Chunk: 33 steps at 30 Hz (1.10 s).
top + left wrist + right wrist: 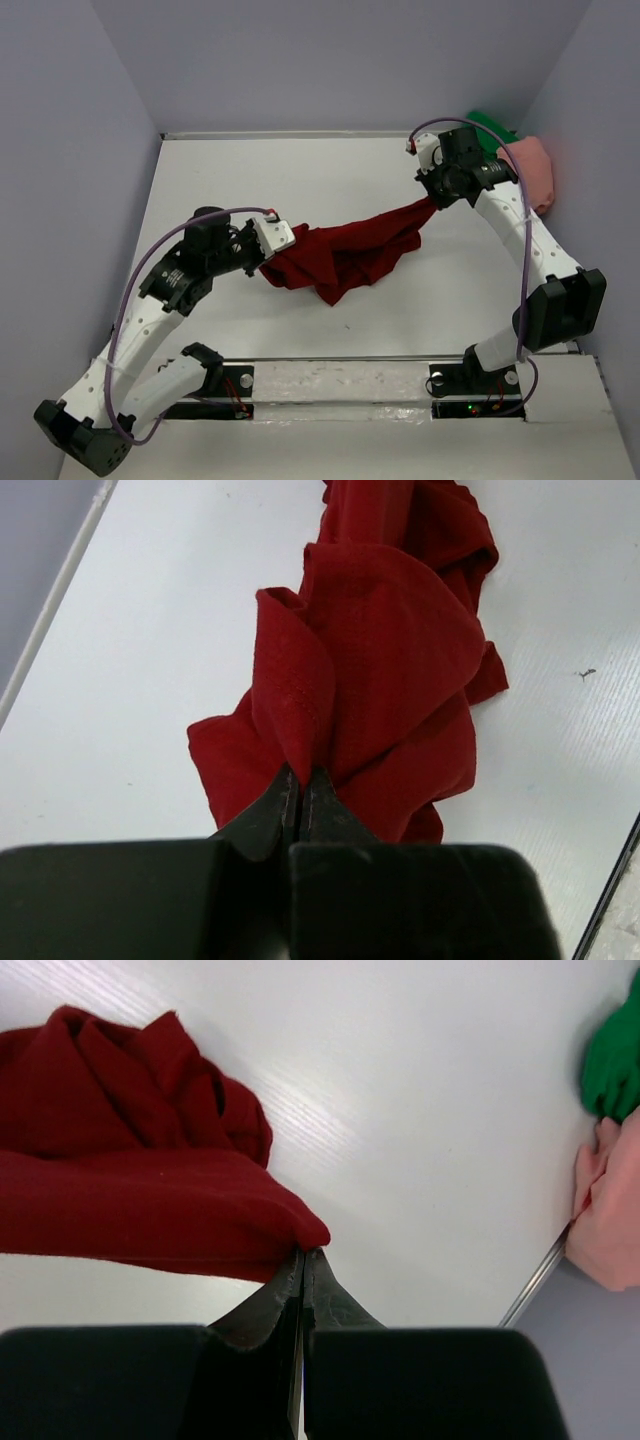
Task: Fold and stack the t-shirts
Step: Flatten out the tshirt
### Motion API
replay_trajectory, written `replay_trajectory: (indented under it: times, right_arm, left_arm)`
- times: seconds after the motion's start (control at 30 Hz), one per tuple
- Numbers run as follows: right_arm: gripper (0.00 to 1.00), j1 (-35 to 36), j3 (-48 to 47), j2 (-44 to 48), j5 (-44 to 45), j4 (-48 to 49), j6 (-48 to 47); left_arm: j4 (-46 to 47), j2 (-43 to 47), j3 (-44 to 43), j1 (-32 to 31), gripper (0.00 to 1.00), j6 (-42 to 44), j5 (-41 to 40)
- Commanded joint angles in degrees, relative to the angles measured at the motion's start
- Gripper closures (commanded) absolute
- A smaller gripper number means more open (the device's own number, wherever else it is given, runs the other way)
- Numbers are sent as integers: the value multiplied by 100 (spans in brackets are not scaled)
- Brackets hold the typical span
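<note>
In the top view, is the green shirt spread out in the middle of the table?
No: the green shirt is bunched at the far right corner beside the pink shirt, and the red shirt holds the middle.

Top view: green t-shirt (497, 127) mostly hidden behind right arm (525, 235), only a strip showing; pink t-shirt (533, 172) partly covered by the same arm. Right wrist view: both cut off at right edge. Dark red t-shirt (385, 680) runs off top edge in left wrist view, off left edge in right wrist view. Cloth pinched inside left gripper (302, 780) and right gripper (303, 1257) hidden; amount caught cannot be told.
</note>
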State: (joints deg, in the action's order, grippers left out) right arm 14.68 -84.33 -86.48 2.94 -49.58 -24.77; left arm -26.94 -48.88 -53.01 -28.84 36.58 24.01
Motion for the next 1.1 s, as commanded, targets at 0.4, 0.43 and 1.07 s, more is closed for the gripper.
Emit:
replay_trajectory:
  times: [0.4, 0.43, 1.07]
  right_arm:
    - [100, -79, -1603, -80, 567, 168, -168]
    - [100, -79, -1769, -71, 593, 142, -194]
    - [100, -132, -3422, 517, 576, -8, -238]
  left_arm:
    - [-207, 679, -631, 326, 100, 253, -757]
    - [-163, 652, -675, 344, 100, 253, -818]
    - [637, 292, -1158, 783, 100, -72, -1812]
